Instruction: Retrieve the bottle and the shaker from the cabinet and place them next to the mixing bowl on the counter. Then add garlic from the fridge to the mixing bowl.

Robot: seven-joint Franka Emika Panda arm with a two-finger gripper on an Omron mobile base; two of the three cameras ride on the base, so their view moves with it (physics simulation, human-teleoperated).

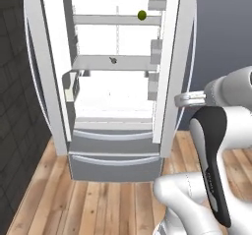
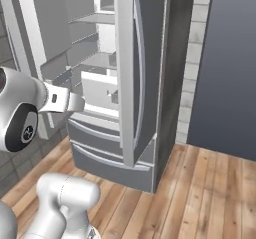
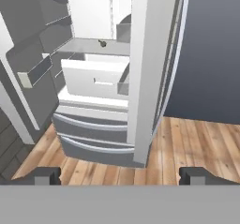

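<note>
So the robot's parked in front of the fridge [image 1: 115,76] with both upper doors swung open, which to me says we're on the last leg of the job: the garlic run. The bottle, the shaker, the mixing bowl and the counter aren't anywhere in these shots, so whether that first part got done properly I honestly can't say; I'm only guessing from the fact that it's at the fridge at all.

Going left to right in the left base view: the left door [image 1: 42,67] with its door bins, then the white shelves inside. On the middle shelf [image 1: 110,62] there's a small dark speck [image 1: 112,59] (too tiny to call, but it's my best bet for the garlic). Further right, up on the top shelf, sits a little green round thing [image 1: 142,15], a lime or something. Then the right door [image 1: 167,67], and beyond it the arm.

The end effector [image 3: 120,175] has its fingers spread wide with nothing between them, hanging back from the fridge with wood floor [image 3: 197,143] below it. In the hand view the speck sits up on that middle shelf, well away from the fingertips.

Still left: reach in, grab the garlic, carry it over and drop it in the bowl.
</note>
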